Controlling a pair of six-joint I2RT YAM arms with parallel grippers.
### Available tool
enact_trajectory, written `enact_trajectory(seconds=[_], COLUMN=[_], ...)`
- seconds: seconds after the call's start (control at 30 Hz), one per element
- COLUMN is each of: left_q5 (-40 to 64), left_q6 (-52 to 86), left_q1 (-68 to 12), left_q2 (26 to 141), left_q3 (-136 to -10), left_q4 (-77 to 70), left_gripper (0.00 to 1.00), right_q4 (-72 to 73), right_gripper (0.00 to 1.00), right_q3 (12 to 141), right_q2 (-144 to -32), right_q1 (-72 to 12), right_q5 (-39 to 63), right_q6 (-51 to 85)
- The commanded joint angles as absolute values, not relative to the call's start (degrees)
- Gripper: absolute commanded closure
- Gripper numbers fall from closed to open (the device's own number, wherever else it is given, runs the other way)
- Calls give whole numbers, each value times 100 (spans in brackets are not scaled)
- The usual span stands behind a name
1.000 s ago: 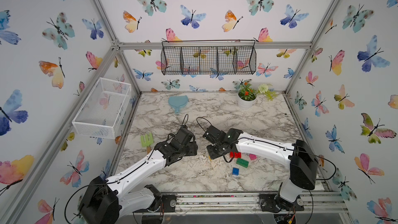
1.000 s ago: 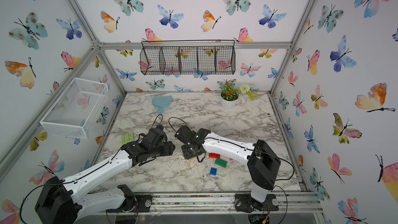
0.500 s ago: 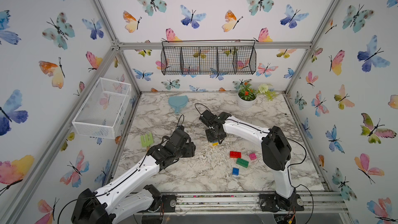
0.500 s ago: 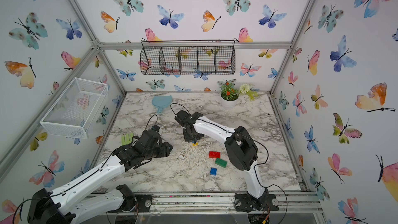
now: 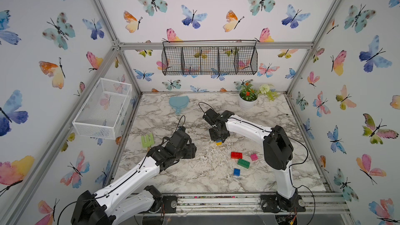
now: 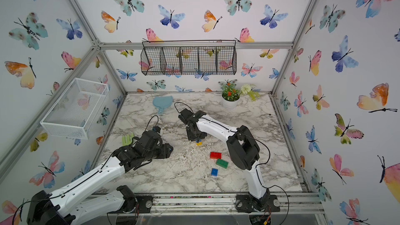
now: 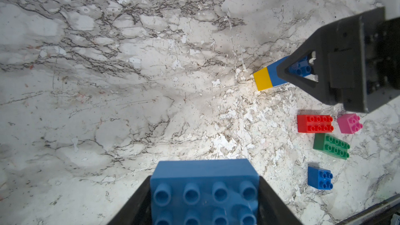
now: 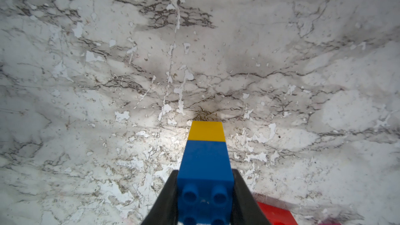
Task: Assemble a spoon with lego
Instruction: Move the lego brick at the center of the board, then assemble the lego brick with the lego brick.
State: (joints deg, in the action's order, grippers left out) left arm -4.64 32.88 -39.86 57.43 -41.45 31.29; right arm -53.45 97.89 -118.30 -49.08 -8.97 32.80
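Observation:
My right gripper (image 5: 218, 139) (image 8: 205, 191) points down at the table and is shut on the spoon's narrow stem (image 5: 218, 142) (image 8: 205, 159), a blue brick joined to a yellow one. The yellow end rests on or just above the marble. My left gripper (image 5: 190, 150) (image 7: 204, 191), to its front left, is shut on a long light-blue lego brick (image 7: 204, 176), studs toward the camera. Loose on the table at the right front lie a red brick (image 5: 236, 155), a green brick (image 5: 243, 163), a pink brick (image 5: 254, 157) and a small blue brick (image 5: 236, 172).
A pale-teal paddle (image 5: 178, 103) lies at the back. A pale green pronged utensil (image 5: 147, 140) lies by the left edge. A white flower pot (image 5: 247, 102) stands back right. A white wire basket (image 5: 104, 109) and a black one (image 5: 209, 60) hang on the walls.
The two grippers were close together a second ago and now stand apart. My right arm raised its elbow and turned the stem downward. The left drew back slightly with its brick.

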Motion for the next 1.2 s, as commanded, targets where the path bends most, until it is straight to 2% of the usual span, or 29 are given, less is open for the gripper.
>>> enact_trajectory(seconds=[0.0,0.13,0.37,0.47,0.63,0.8,0.97,1.17], left_q5=[-307,-201,-114,-110,-41,108,107,-212], left_q6=[3196,3208,3323,3461,3805,4027,4098,4267], left_q1=[-3962,-3956,-4117,-4322,-4706,-5047,-5030,-4851], left_q2=[5808,5918,6081,6249,6693,7608,8647,9256], left_q3=[-4309,-4425,-4754,-4969,-5306,-5931,-6899,-7853], left_q4=[3296,3287,3278,3283,3212,3181,3586,4185], left_gripper=[49,48,47,46,46,46,46,46], right_q4=[-5272,-5164,-5080,-5015,-4746,-4473,-3748,-3359], right_gripper=[60,49,36,25,18,15,15,15], right_q3=[9735,9712,9765,9648,9054,8135,7049,6548], right_q2=[-11854,-11766,-11503,-11076,-10116,-9363,-8833,-8780], right_q1=[-4870,-4853,-4834,-4730,-4273,-3379,-2664,-2459], right_q5=[-748,-660,-586,-584,-446,-105,458,855], right_q6=[3283,3252,3094,2966,2645,2130,1883,1699])
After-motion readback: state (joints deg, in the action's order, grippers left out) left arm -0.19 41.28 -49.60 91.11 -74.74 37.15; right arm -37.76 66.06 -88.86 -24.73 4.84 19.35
